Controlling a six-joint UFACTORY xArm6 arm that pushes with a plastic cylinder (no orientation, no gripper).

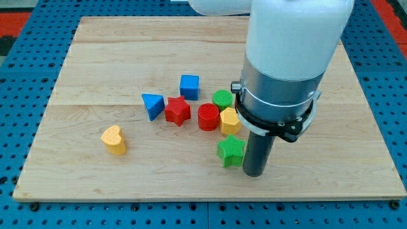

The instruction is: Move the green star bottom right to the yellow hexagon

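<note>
My tip [254, 173]: the lower end of a dark rod under the white and grey arm [283, 63]; it rested on the desk near the view's bottom, right of centre.
Jaws: the arm carried none; it ended in a plain rod that could not open or close and had hold of nothing.
Green star [231, 151]: just to the view's left of my tip, touching the rod or very nearly so; which of the two could not be told.
Yellow hexagon [229, 121]: above and to the view's left of my tip, directly above the green star and close to it; its right side was partly hidden by the arm.
Green cylinder [222, 98]: further up from my tip, just above the yellow hexagon and touching it.
Red cylinder [208, 117]: up and left of my tip, pressed against the yellow hexagon's left side.
Red star [177, 111]: further left, just beside the red cylinder.
Blue cube [189, 86]: up and left of my tip, above the gap between the red star and the red cylinder.
Blue triangle [152, 105]: left again, just beside the red star.
Yellow heart [114, 140]: far to the view's left of my tip, well apart from the other blocks.
Desk [95, 57]: a pale wooden board carrying all the blocks.
</note>
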